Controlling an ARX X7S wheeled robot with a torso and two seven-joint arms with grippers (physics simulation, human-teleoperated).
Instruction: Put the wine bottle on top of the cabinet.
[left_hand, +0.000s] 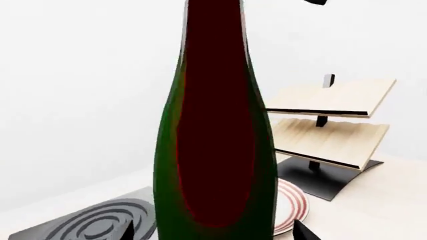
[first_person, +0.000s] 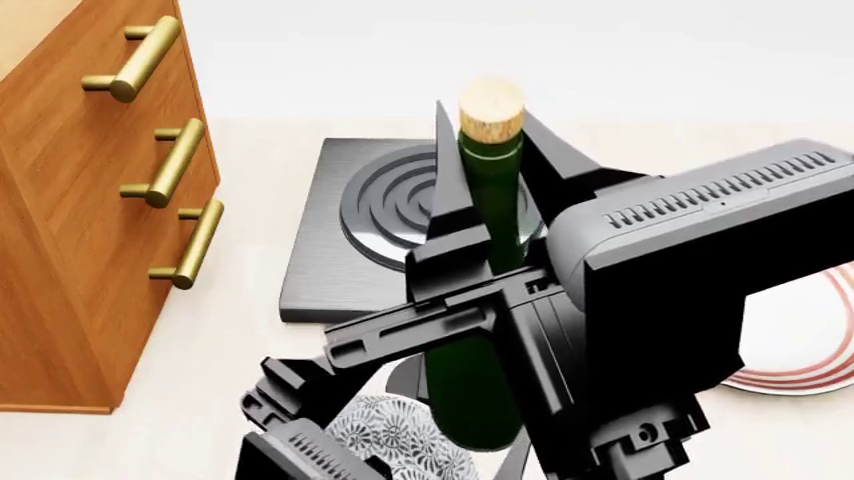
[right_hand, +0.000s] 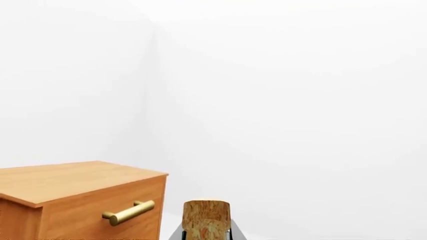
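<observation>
The wine bottle (first_person: 487, 230) stands upright, dark green with a tan cork (first_person: 490, 110). My right gripper (first_person: 490, 165) is shut on its neck just below the cork; the cork shows between the pads in the right wrist view (right_hand: 207, 222). My left gripper (left_hand: 213, 232) is open, its two dark fingertips (left_hand: 127, 231) standing apart on either side of the bottle body (left_hand: 217, 150). The reddish-brown cabinet (first_person: 80, 210) with brass bar handles stands to the left of the bottle. Its flat top shows in the right wrist view (right_hand: 73, 177), about level with the cork.
A grey square slab with concentric rings (first_person: 320, 240) lies behind the bottle. A white plate with red rings (first_person: 807, 350) lies to the right. A patterned bowl (first_person: 380, 435) sits by the bottle's base. A pale slanted wooden rack (left_hand: 330, 125) on a dark base stands beyond.
</observation>
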